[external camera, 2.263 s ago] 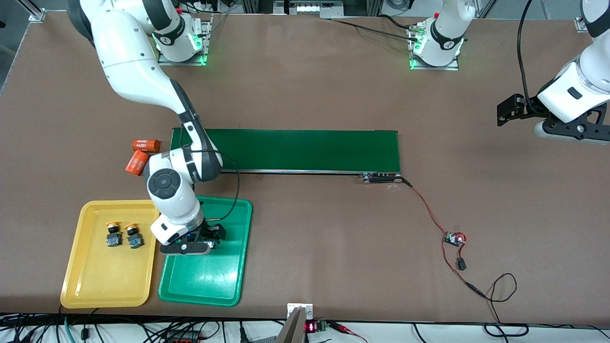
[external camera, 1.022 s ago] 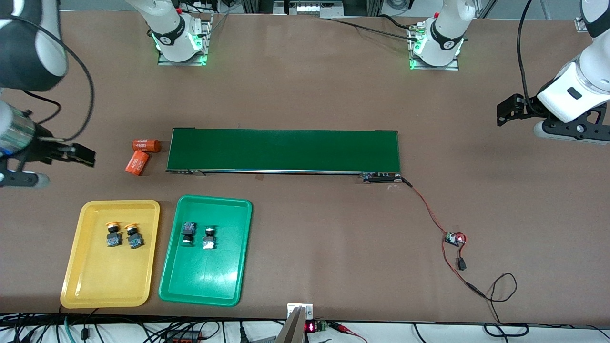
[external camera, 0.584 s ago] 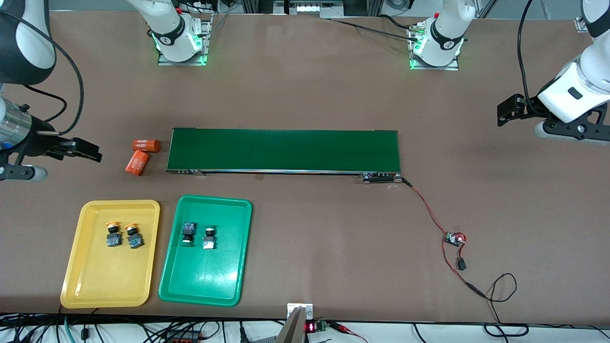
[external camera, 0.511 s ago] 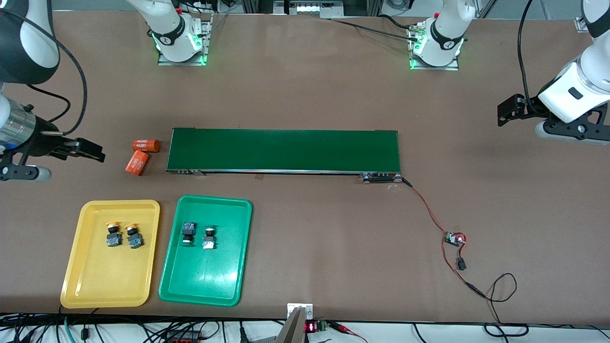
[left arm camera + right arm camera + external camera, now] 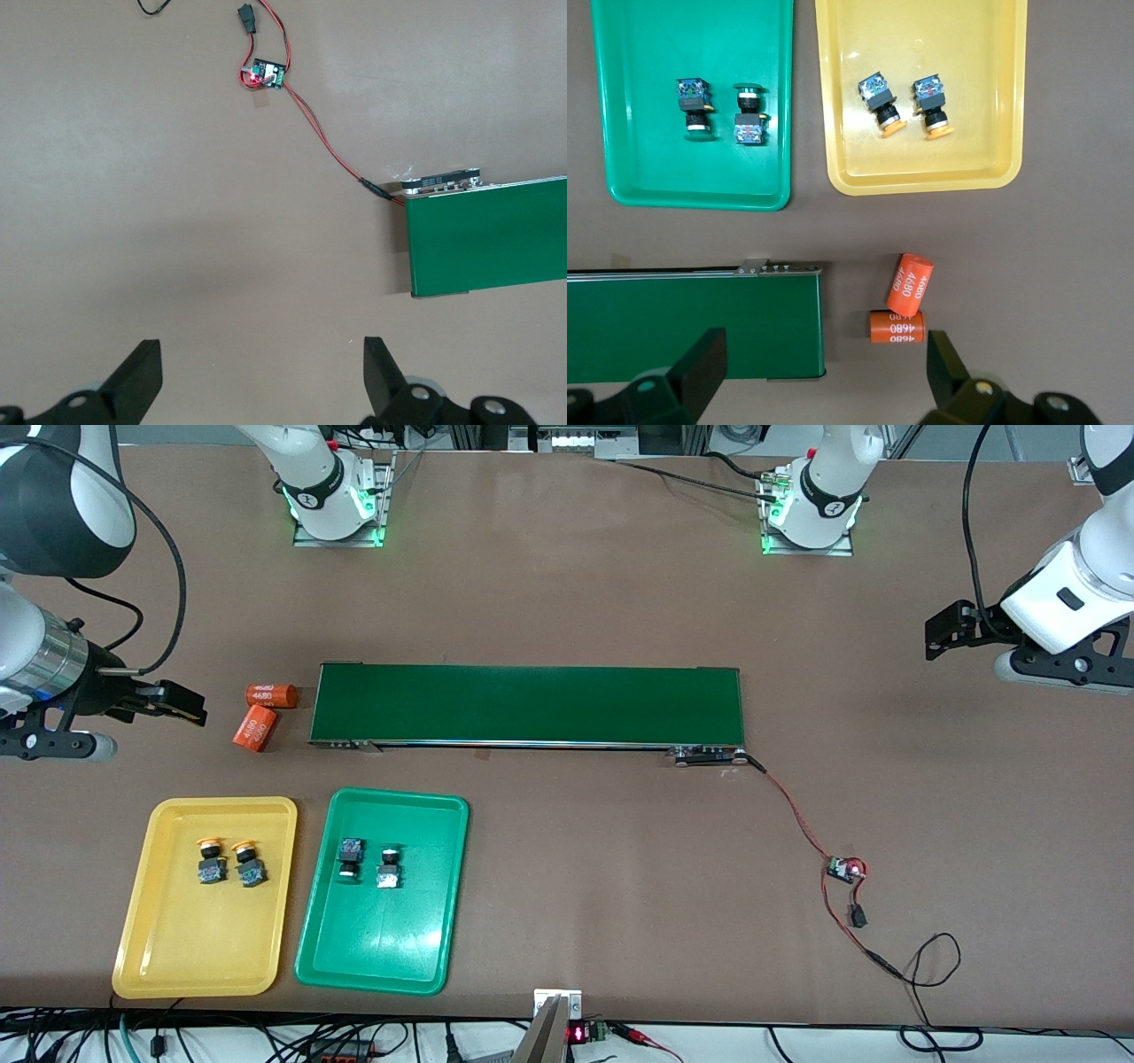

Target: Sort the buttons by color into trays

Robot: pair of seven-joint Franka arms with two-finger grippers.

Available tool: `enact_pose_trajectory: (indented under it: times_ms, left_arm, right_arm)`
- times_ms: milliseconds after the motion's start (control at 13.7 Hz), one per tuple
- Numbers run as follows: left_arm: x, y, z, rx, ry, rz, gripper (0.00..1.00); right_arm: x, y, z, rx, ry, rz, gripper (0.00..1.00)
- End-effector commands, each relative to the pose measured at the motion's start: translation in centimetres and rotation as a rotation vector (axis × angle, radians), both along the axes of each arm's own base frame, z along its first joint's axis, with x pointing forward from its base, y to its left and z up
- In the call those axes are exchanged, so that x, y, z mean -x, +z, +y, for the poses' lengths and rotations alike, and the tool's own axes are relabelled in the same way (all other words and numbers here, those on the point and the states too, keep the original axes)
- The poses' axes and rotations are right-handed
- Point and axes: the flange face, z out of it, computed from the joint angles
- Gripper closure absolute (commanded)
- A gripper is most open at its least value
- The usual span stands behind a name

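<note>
Two yellow-capped buttons [image 5: 209, 861] [image 5: 248, 864] lie in the yellow tray [image 5: 195, 948]. Two green-capped buttons [image 5: 349, 861] [image 5: 388, 867] lie in the green tray [image 5: 381, 948]. The right wrist view shows both trays [image 5: 921, 35] [image 5: 700, 53] with their buttons [image 5: 881, 102] [image 5: 749, 115]. My right gripper [image 5: 53, 744] [image 5: 824, 354] is open and empty, raised high at the right arm's end of the table. My left gripper [image 5: 1063, 673] [image 5: 263, 363] is open and empty, and waits high at the left arm's end.
A long dark-green conveyor belt [image 5: 532, 704] crosses the middle of the table. Two orange numbered cylinders [image 5: 270, 693] [image 5: 255, 728] lie at its end toward the right arm. A red-black wire runs from the belt's other end to a small circuit board [image 5: 843, 869].
My right gripper left the green tray, uncovering two green buttons there, and rose to the right arm's end. It has since drifted slightly toward the belt. The left arm has not moved.
</note>
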Motion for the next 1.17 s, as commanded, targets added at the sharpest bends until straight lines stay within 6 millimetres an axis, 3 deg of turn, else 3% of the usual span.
enact_pose_trajectory:
  times_ms: [0, 292, 730, 1095]
  left_arm:
    - [-0.3, 0.4, 0.2, 0.001, -0.017, 0.009, 0.0]
    - [-0.3, 0.4, 0.3, 0.001, -0.016, 0.009, 0.0]
    - [-0.3, 0.4, 0.3, 0.001, -0.016, 0.009, 0.0]
    - [-0.3, 0.4, 0.3, 0.0, -0.016, 0.009, 0.0]
  right_arm:
    - [1.2, 0.7, 0.0, 0.022, -0.012, 0.028, 0.0]
    - [1.2, 0.7, 0.5, 0.016, -0.034, 0.031, 0.0]
    - [1.3, 0.9, 4.7, 0.008, 0.032, 0.007, 0.0]
    - [1.2, 0.9, 4.3, 0.008, 0.026, 0.007, 0.0]
